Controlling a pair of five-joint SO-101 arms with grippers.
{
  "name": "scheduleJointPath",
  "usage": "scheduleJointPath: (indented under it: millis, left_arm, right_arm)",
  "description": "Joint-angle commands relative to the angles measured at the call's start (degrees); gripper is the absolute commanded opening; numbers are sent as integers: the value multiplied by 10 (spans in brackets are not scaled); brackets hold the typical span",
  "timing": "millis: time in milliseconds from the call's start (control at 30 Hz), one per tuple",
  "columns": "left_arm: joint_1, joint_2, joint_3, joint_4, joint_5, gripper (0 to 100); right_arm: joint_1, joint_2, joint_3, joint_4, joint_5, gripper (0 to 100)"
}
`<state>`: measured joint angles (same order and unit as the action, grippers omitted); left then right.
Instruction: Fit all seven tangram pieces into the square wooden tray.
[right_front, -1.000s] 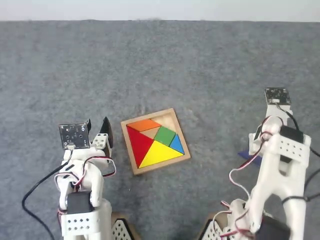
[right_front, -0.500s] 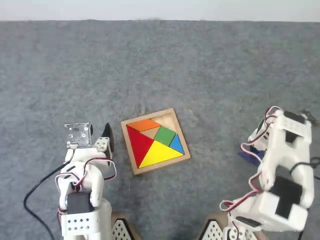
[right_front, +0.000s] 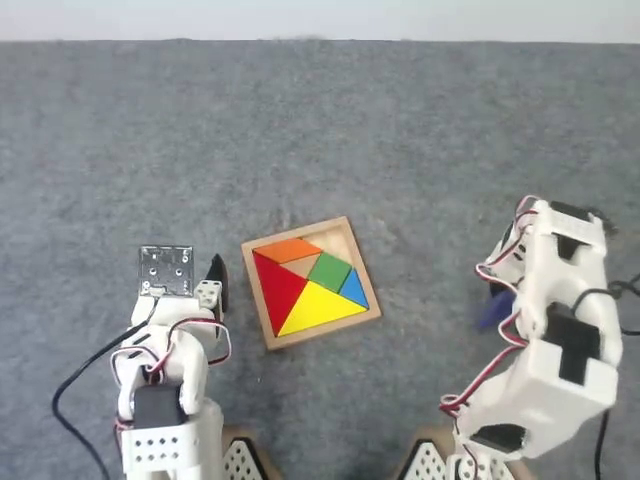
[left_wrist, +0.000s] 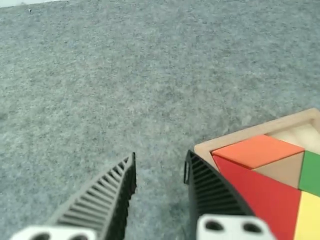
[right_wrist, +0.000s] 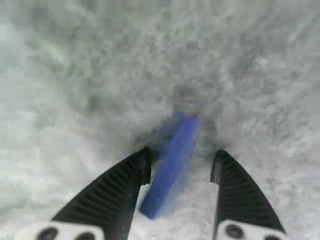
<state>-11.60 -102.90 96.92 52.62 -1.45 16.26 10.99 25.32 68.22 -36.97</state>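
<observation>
While tray (right_front: 296, 232) on grey surface (right_front: 400, 130) holds six coloured pieces, dark blue piece (right_wrist: 172, 162) lies well apart between my open right fingers (right_wrist: 120, 185), mostly arm-hidden from above; my left fingers (left_wrist: 112, 195) open beside tray corner.

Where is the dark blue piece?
The piece is right of the tray in the high view, between the right gripper's open jaws.

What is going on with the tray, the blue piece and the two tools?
Tray: partly filled, one corner bare.
Blue piece: outside the tray, on the mat, between the right tool's fingers, not clamped.
Left tool: open, empty, beside the tray's corner.
Right tool: open, around the blue piece.
</observation>
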Motion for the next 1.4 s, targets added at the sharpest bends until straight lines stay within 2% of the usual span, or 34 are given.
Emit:
scheduleJointPath:
  millis: [0, 200, 267, 333, 367, 467, 600, 733, 900, 1000, 1167, 1367]
  left_arm:
    - [0, -10, -5, 2, -7, 152]
    - [0, -10, -5, 2, -7, 152]
    - [1, -10, -5, 2, -7, 152]
    - [3, -10, -5, 4, -7, 152]
    - [3, -10, -5, 4, -7, 152]
    - [3, -10, -5, 4, -7, 152]
    - [3, -10, -5, 6, -7, 152]
    - [3, -10, -5, 6, -7, 152]
    - [3, -10, -5, 7, -7, 152]
    - [2, -10, -5, 7, -7, 152]
    - [4, -10, -5, 25, -8, 152]
    - [4, -10, -5, 26, -8, 152]
  right_arm:
    - [-31, 8, -10, 7, -7, 220]
    - [-33, 20, -11, 11, -3, 201]
    - [-33, 19, -12, 11, 4, 125]
    - [-35, 13, -20, 10, 70, 19]
    - [-35, 6, -23, 12, 104, 0]
    - [-33, -22, -23, 29, 97, 4]
    - [-51, -73, -25, 40, 132, 6]
    - [-95, -150, -25, 44, 174, 6]
    - [-160, -257, -25, 44, 295, 6]
    - [-223, -297, -25, 26, 315, 6]
    - [-349, -278, -47, -6, 317, 6]
    - [-405, -178, -162, -5, 350, 6]
